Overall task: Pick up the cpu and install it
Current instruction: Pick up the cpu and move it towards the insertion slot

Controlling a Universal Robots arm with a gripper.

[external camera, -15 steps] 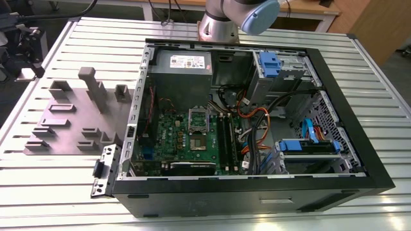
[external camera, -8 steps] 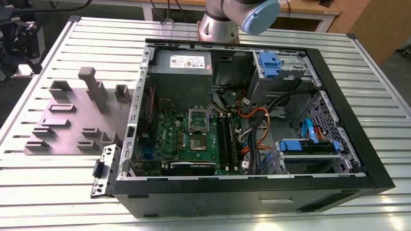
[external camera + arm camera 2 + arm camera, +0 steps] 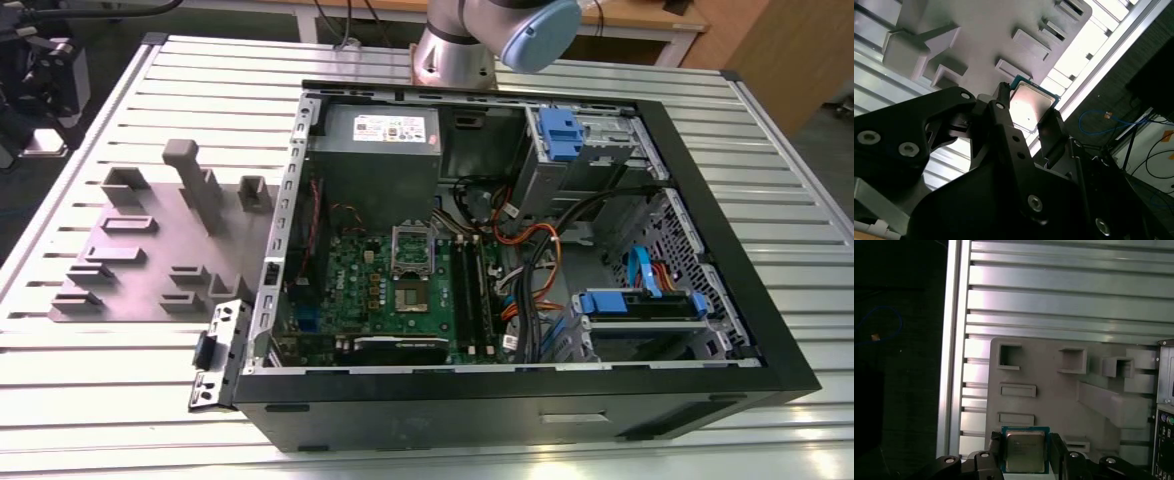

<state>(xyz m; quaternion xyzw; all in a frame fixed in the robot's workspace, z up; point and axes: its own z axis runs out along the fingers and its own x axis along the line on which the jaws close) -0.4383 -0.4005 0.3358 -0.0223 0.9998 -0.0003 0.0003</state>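
In both wrist views my gripper [image 3: 1025, 449] [image 3: 1029, 107] is shut on the cpu [image 3: 1025, 451] [image 3: 1030, 106], a small square chip with a dull silvery top and a thin teal rim. Black fingers [image 3: 995, 446] press on two opposite edges of it. The chip hangs above the near edge of a grey fixture tray [image 3: 1054, 405] with raised blocks and slots. In the exterior view the open computer case [image 3: 534, 400] lies on the table, its green motherboard [image 3: 380, 300] facing up. The silvery socket frame [image 3: 411, 243] stands flipped up beside the socket [image 3: 410, 297].
The grey fixture tray [image 3: 147, 250] lies at the exterior view's left of the case on a ribbed aluminium table [image 3: 801, 180]. Inside the case are a grey power supply [image 3: 376, 150], blue drive brackets [image 3: 641, 305] and orange and black cables [image 3: 527, 250]. The arm's base [image 3: 461, 50] stands behind the case.
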